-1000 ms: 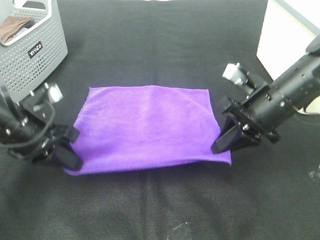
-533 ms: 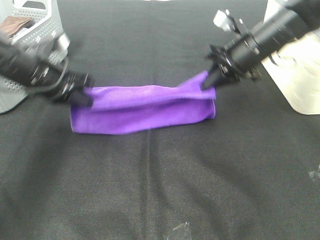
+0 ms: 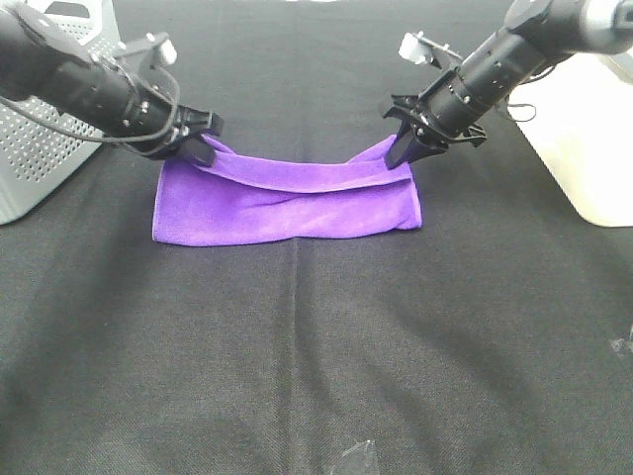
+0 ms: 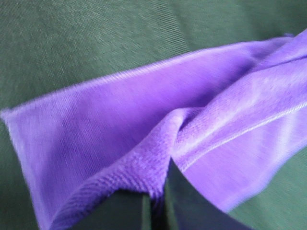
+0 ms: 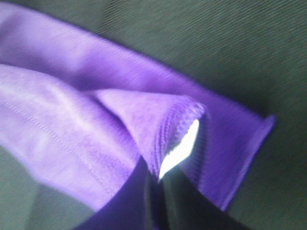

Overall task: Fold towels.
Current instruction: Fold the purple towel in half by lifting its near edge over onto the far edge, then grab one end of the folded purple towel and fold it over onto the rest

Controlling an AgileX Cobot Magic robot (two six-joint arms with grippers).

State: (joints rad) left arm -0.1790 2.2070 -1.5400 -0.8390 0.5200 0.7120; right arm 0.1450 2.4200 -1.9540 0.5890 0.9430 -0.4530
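— Where can a gripper pass on this counter (image 3: 297, 376)?
— Anywhere in the near half: bare black cloth from the left edge to the right.
— And farther back?
— The purple towel (image 3: 287, 210) lies across the middle, its top layer strung between the left gripper (image 3: 201, 148) and the right gripper (image 3: 402, 156), each pinching a corner. A grey basket (image 3: 40, 170) blocks the far left corner and a white box (image 3: 584, 148) the far right. There is open cloth behind the towel, between the arms.
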